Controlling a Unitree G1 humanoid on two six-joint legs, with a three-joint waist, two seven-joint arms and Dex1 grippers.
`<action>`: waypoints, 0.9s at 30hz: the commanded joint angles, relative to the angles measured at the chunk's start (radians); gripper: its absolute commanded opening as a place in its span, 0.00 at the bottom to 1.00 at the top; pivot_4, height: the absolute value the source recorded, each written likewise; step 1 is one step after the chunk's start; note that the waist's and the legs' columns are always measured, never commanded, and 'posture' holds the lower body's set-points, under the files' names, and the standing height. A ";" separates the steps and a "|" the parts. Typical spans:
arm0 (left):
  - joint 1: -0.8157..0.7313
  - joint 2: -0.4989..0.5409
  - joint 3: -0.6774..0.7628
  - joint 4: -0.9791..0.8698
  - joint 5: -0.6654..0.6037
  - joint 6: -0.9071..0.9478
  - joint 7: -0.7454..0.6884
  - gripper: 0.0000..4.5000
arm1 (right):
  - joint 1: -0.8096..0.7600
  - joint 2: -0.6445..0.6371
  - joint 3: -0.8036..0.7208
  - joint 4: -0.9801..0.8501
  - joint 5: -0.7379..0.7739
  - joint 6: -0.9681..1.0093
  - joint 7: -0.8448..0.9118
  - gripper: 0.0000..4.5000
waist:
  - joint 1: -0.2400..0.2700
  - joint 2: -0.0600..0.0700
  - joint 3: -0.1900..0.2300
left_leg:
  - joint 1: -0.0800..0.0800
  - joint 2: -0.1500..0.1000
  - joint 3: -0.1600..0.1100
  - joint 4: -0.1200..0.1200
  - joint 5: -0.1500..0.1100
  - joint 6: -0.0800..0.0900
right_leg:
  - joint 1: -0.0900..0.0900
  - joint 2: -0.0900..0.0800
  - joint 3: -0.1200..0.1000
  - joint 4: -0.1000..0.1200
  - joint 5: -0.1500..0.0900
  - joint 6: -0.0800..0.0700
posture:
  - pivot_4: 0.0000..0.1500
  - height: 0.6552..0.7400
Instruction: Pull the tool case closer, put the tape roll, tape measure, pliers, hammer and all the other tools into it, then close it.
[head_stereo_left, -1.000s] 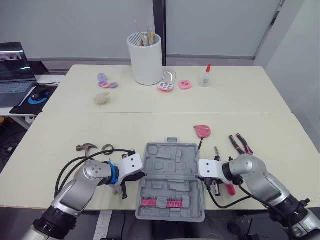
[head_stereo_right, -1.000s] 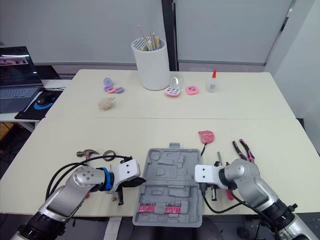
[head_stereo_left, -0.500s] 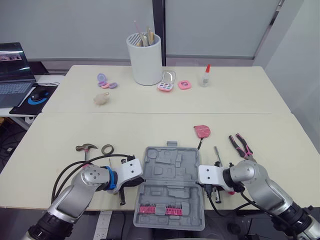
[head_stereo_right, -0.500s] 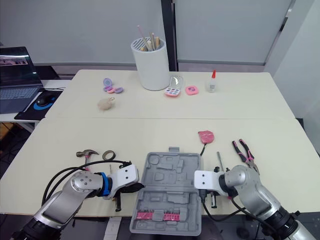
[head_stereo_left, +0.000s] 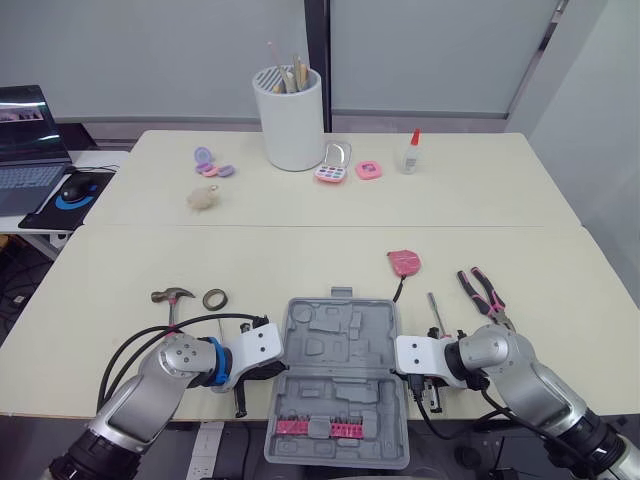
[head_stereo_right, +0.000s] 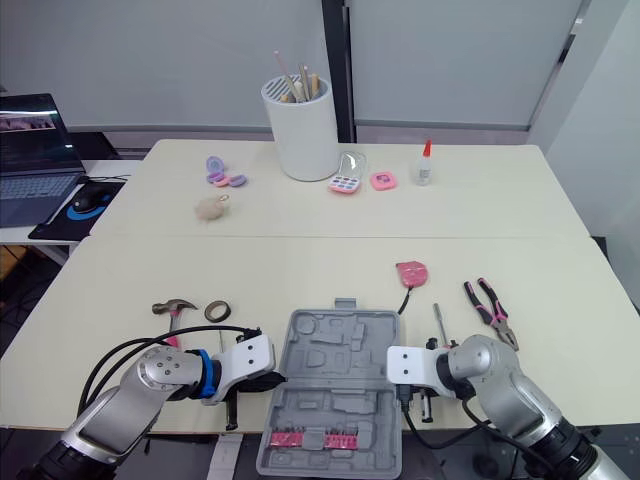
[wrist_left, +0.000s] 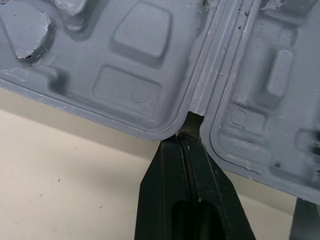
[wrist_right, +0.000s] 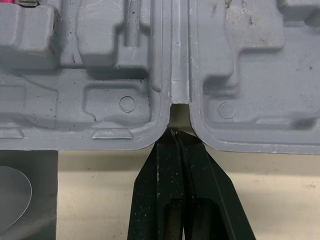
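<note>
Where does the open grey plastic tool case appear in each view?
Left eye view: open grey plastic tool case, bottom centre.
Right eye view: bottom centre.
Left wrist view: at the left gripper tip.
Right wrist view: at the right gripper tip.
Shared landmark: hinge groove between its halves.

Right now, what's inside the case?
In the case, a pink strip of bits sits in the near half; the other moulded recesses look empty. Anything under the strip is hidden.

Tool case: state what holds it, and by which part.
Neither gripper pinches the tool case; their closed tips sit at its hinge ends.
</note>
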 joint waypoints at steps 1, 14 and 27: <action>0.001 -0.014 -0.031 -0.015 -0.020 -0.010 -0.014 0.00 | -0.017 0.017 0.014 -0.014 0.042 -0.035 -0.007 0.00 | 0.000 0.000 0.000 | 0.000 0.000 0.000 0.000 0.000 0.000 | 0.000 0.000 0.000 0.000 0.000 0.000 | 1.00 1.00; 0.002 0.030 0.024 0.040 -0.003 -0.044 0.005 0.00 | -0.040 -0.068 -0.050 0.101 0.073 -0.123 -0.018 0.00 | 0.001 -0.001 0.000 | 0.000 0.001 0.000 0.000 0.000 0.000 | 0.000 0.001 0.001 0.000 -0.001 0.002 | 1.00 1.00; 0.031 0.078 0.177 0.035 -0.098 -0.083 0.010 0.00 | -0.040 -0.144 -0.173 0.100 0.178 -0.140 -0.023 0.00 | 0.001 -0.004 0.004 | 0.000 0.001 0.000 0.000 0.000 0.000 | 0.000 0.001 0.000 0.000 -0.001 0.002 | 1.00 1.00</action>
